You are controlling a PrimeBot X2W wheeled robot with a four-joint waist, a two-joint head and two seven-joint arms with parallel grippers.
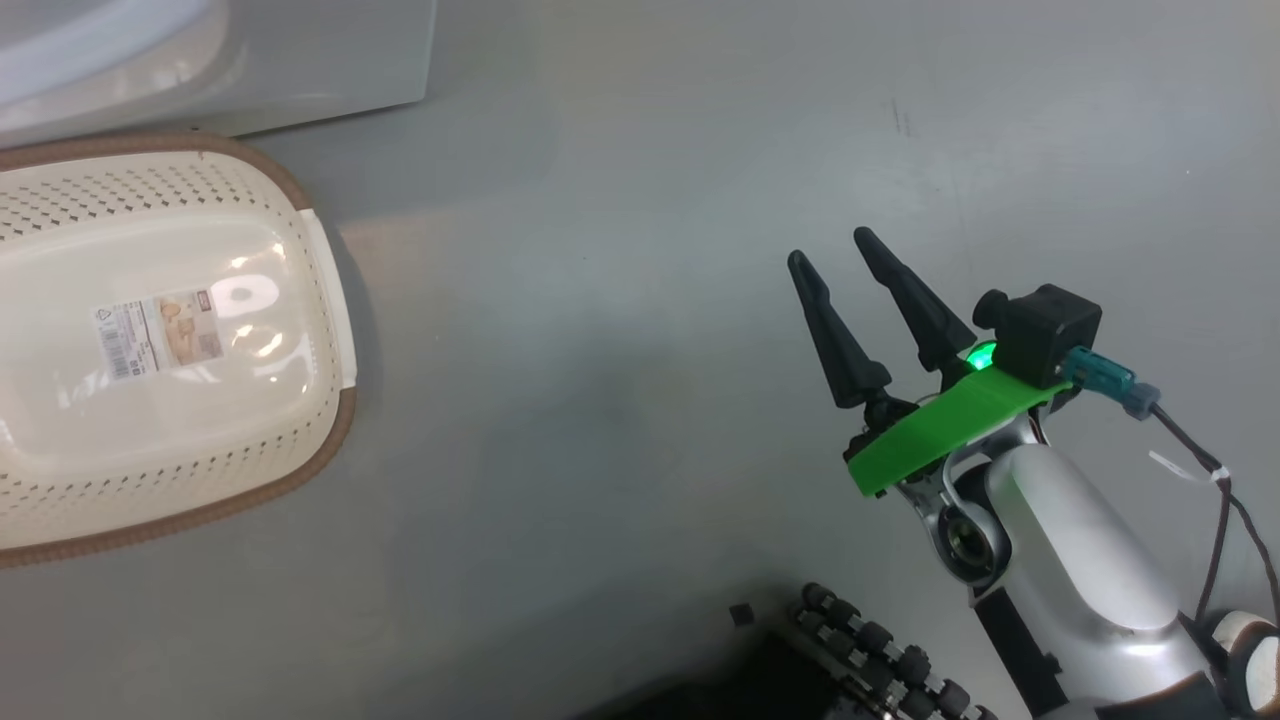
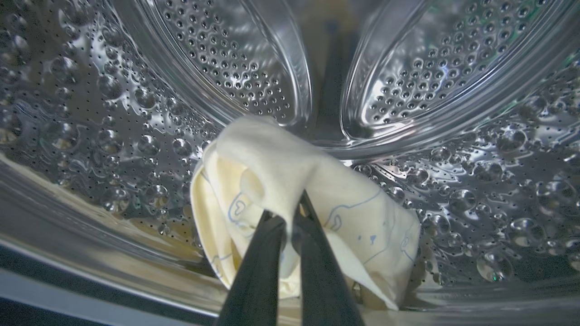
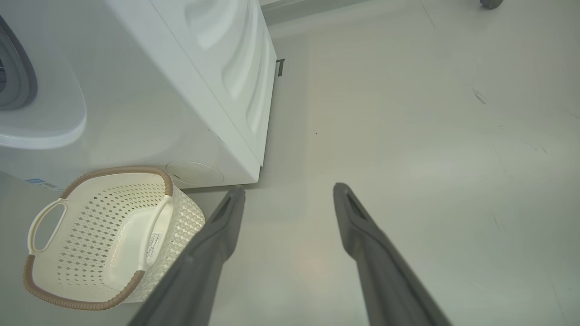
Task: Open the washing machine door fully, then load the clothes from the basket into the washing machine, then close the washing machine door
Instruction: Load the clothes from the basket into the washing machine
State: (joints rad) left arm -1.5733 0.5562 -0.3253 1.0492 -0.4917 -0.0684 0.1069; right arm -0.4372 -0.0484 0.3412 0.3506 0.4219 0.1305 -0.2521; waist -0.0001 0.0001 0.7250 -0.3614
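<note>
clothes [image 2: 326, 194] betw. L fingers [image 2: 259, 271] at tips, in washing machine [image 2: 453, 68]

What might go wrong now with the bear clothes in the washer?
The left gripper is shut on the clothes inside the drum; pulling out without letting go could drag them back out. They lie near the front lip, so a corner might hang out.
</note>
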